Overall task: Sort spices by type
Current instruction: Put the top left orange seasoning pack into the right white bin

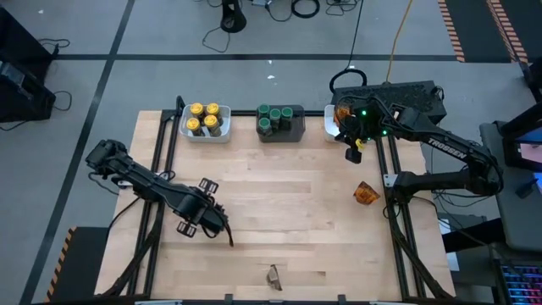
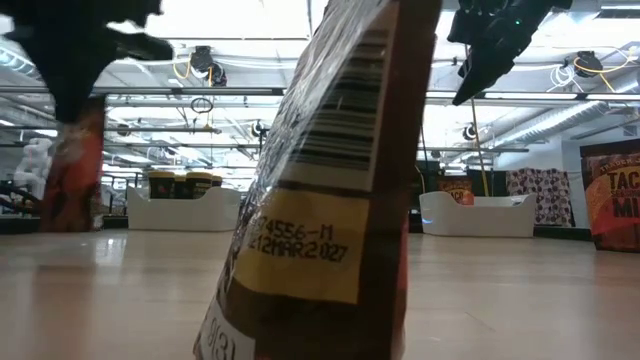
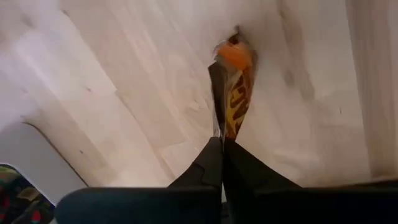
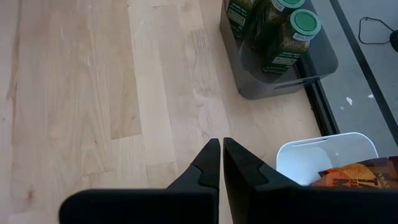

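My left gripper (image 1: 222,230) is shut on an orange-brown packet (image 3: 233,93) above the table's left-middle; in the low view this packet (image 2: 75,170) hangs under it. My right gripper (image 1: 351,154) is shut and empty, hovering by the right white bin (image 1: 330,125), which holds a packet (image 4: 354,177). One more packet (image 1: 366,193) stands upright at the table's right. Another (image 1: 274,277) stands near the near edge and fills the low view (image 2: 320,200). Yellow-lidded jars (image 1: 206,119) stand in the left white bin, green-lidded jars (image 1: 275,117) in the dark grey bin. My left gripper pinches the packet's upper edge (image 3: 224,134) between its two fingers, coming from above and pointing down. The packet hangs below the fingertips, seen edge-on in the left wrist view, and is lifted clear of the table.
Three bins line the far edge: the white bin (image 1: 188,131), the dark grey bin (image 1: 298,127) and the right white bin. Black frame rails (image 1: 398,229) run along both table sides. Bare wood (image 1: 288,195) lies between the two arms.
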